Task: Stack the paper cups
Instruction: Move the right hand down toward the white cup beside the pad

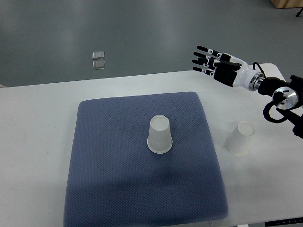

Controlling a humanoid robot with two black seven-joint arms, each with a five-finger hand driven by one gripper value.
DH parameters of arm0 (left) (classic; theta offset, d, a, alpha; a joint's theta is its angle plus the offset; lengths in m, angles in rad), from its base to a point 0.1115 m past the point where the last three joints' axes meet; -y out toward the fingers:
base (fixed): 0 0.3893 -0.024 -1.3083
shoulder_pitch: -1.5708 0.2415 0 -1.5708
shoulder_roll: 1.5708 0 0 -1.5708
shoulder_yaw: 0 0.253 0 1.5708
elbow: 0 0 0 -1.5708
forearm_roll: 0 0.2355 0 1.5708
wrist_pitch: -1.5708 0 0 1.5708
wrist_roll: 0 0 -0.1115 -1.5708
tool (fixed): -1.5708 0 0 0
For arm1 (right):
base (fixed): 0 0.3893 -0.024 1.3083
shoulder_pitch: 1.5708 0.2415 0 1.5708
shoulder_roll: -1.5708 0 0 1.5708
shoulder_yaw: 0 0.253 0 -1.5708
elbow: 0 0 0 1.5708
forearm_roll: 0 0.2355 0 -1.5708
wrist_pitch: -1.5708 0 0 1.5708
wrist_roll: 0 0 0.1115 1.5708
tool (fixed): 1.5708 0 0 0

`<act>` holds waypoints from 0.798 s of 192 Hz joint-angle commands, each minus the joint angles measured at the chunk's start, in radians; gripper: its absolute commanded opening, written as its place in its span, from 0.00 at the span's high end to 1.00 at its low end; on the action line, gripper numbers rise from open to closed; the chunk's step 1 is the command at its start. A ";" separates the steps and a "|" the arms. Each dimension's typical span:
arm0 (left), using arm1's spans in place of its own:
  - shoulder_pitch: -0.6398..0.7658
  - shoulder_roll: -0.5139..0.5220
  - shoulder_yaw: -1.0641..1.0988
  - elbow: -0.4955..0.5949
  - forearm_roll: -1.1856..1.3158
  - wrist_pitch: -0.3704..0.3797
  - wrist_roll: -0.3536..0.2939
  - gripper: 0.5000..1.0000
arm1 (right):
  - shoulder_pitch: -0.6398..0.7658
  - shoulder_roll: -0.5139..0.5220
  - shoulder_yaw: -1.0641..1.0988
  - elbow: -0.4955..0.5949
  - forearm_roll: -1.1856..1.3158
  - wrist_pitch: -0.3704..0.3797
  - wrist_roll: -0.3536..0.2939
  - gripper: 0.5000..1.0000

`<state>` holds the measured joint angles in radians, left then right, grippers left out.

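We see the right robot hand (210,60) reaching in from the right edge, held above the far edge of the desk (38,123), near its far right corner. Its fingers (202,49) are stretched out straight and slightly spread, pointing toward the left, and they hold nothing. The palm is dark, the wrist section behind it is white, and the forearm runs back toward the right edge, where we make out a round metal joint with black cables looped around it.

We find a blue mat (142,161) lying in the middle of the desk, covering most of the stretch between the far and near edges. One paper cup (159,135) stands upside down near the centre of the mat, its wider rim down on the fabric. A second paper cup (240,138) sits off the mat on the bare desk, between the mat's right side and the right edge of the desk; it is also upside down and looks tilted. The hand is well apart from both cups.

On the grey floor beyond the far edge we notice two small square plates (98,59).
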<state>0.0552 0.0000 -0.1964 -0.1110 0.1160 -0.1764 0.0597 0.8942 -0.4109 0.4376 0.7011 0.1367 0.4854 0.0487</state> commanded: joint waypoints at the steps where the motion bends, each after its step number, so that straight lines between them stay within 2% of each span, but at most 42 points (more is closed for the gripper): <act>1: 0.000 0.000 0.000 -0.001 0.001 0.000 0.000 0.00 | 0.000 -0.025 0.003 0.000 -0.002 0.004 0.002 0.15; 34: 0.000 0.000 0.002 0.007 0.001 0.000 0.000 0.00 | -0.001 -0.063 0.006 -0.002 -0.011 0.074 0.003 0.15; 75: 0.000 0.000 0.000 0.002 0.001 0.000 0.000 0.00 | 0.002 -0.118 0.007 0.000 -0.065 0.110 0.005 0.16; 111: 0.000 0.000 0.000 0.004 0.001 0.000 0.000 0.00 | 0.028 -0.200 0.010 0.006 -0.313 0.124 0.020 0.16; 153: 0.000 0.000 0.000 0.004 0.001 0.000 0.000 0.00 | 0.083 -0.307 0.009 0.101 -0.598 0.125 0.100 0.16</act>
<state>0.0552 0.0000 -0.1964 -0.1076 0.1166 -0.1764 0.0592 0.9522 -0.6668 0.4482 0.7472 -0.3437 0.6108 0.1164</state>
